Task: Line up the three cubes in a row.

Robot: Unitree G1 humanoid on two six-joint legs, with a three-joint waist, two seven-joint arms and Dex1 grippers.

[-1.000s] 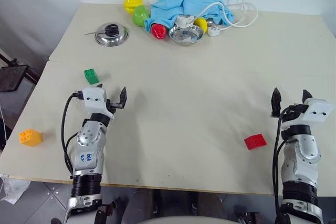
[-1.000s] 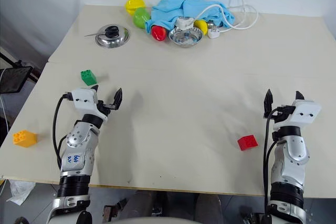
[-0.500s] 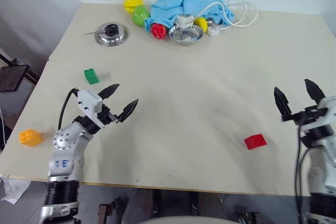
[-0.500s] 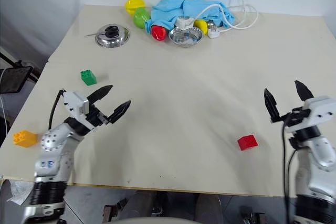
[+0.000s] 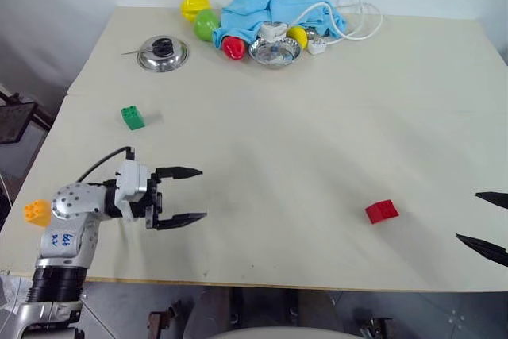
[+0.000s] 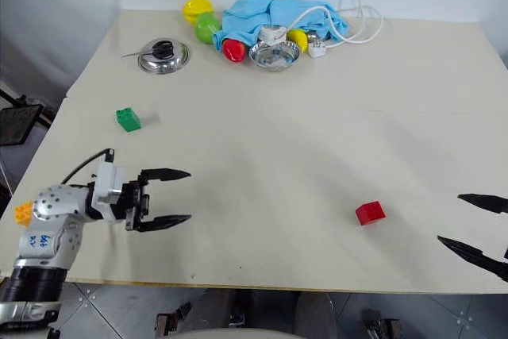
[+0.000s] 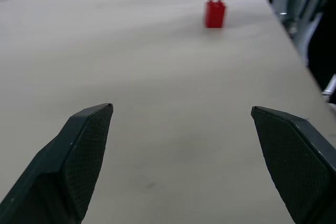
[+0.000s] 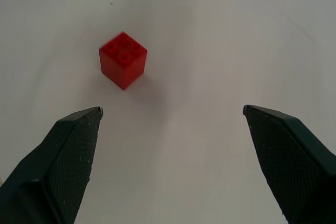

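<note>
Cubes are what this job turns on, and none is in a pincer yet. The left pincer (image 5: 178, 194) stands wide and empty over the near left part of the table (image 5: 317, 117), pointing level across it toward the right. The right pincer (image 6: 475, 228) also stands wide and empty, at the near right edge, aimed toward the red cube (image 8: 123, 59), which lies a little beyond its tips and apart from them.

Outward from there, the three bricks sit well apart. The red cube rests alone on the near right part of the table. The green cube (image 5: 132, 117) lies toward the far left, beyond the left pincer. The orange-yellow cube (image 5: 36, 212) sits at the near left edge, beside the left arm.

By my reading the task is barely begun: no two cubes are side by side and no row exists. All three remain to be gathered onto one line.
</note>
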